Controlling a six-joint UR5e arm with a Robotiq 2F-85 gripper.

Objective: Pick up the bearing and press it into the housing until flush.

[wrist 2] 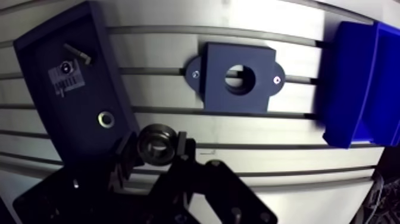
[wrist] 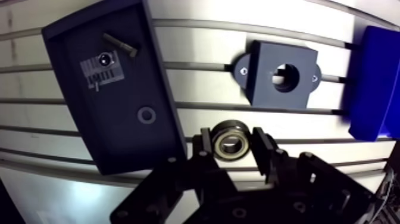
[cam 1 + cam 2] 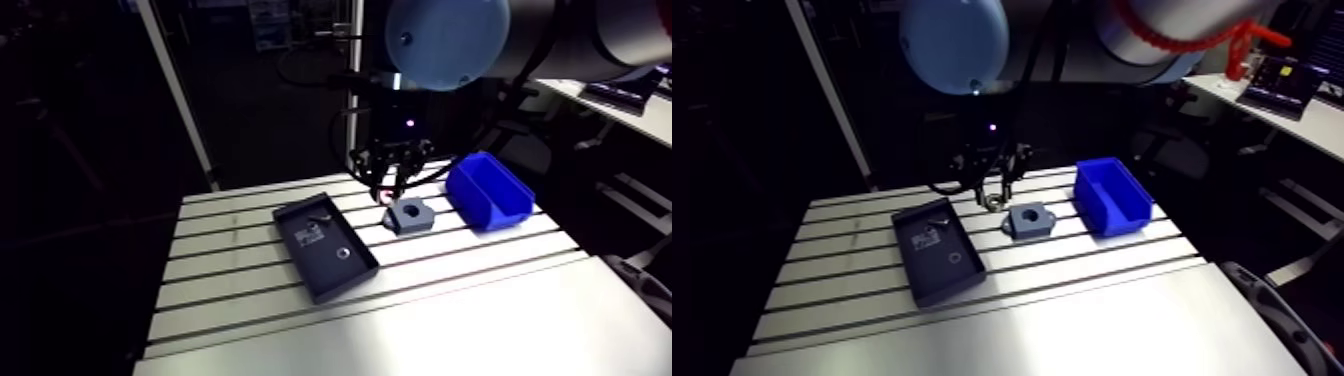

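Observation:
A steel ring bearing (image 2: 231, 138) is pressed between the two black fingers of my gripper (image 2: 232, 143), held above the slotted table. The dark grey housing (image 2: 281, 77), a square block with a round bore and two mounting ears, lies on the table ahead of the gripper and a little to one side, apart from the bearing. In the arm view the gripper (image 3: 392, 186) hangs just behind the housing (image 3: 411, 215).
A dark flat tray (image 2: 113, 89) lies beside the gripper, holding a bolt (image 2: 119, 44), a small washer (image 2: 146, 115) and a label. A blue bin (image 2: 374, 83) stands beyond the housing on the other side. Table slots run across the aluminium table (image 3: 450, 300).

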